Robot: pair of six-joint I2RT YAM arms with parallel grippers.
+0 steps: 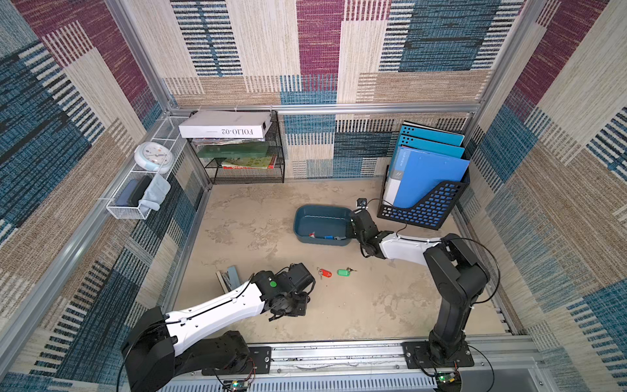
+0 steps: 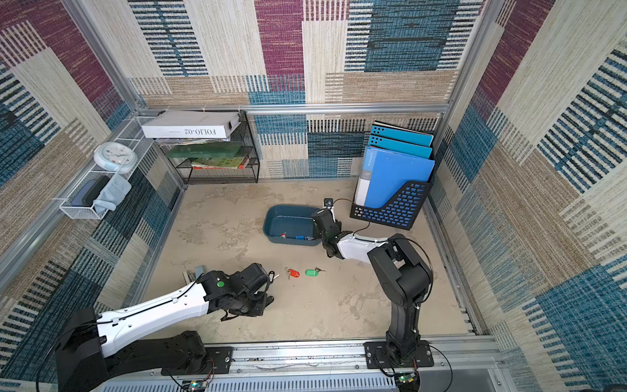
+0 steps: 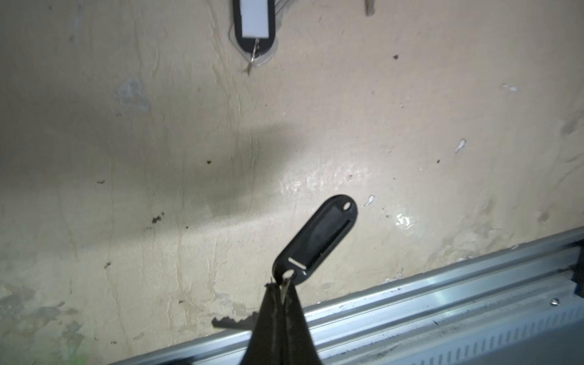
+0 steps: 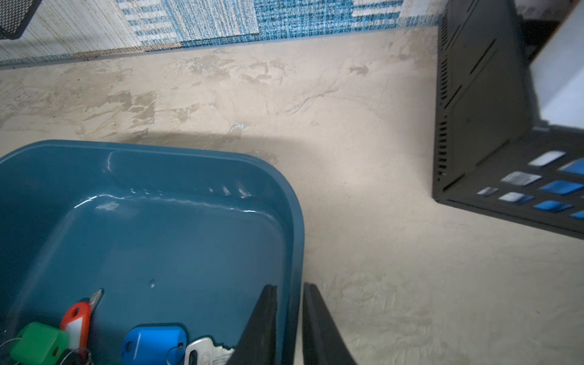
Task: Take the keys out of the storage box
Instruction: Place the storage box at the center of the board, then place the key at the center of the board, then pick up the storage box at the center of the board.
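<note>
Beige tabletop (image 3: pixel 410 126): black-tagged key (image 3: pixel 317 237) is pinched in closed left gripper (image 3: pixel 279 289), lower centre; storage box (image 4: pixel 189 170) wall is straddled by part-open right gripper (image 4: pixel 289 287).

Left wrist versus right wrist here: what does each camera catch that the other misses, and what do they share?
Left wrist only: the left gripper shut on the ring of a black-tagged key, a second black tag lying on the table, and a metal rail. Right wrist only: the storage box holding keys with a green tag, red tag and blue tag, the right gripper astride its wall, and the black file holder. Both: the beige table.
</note>
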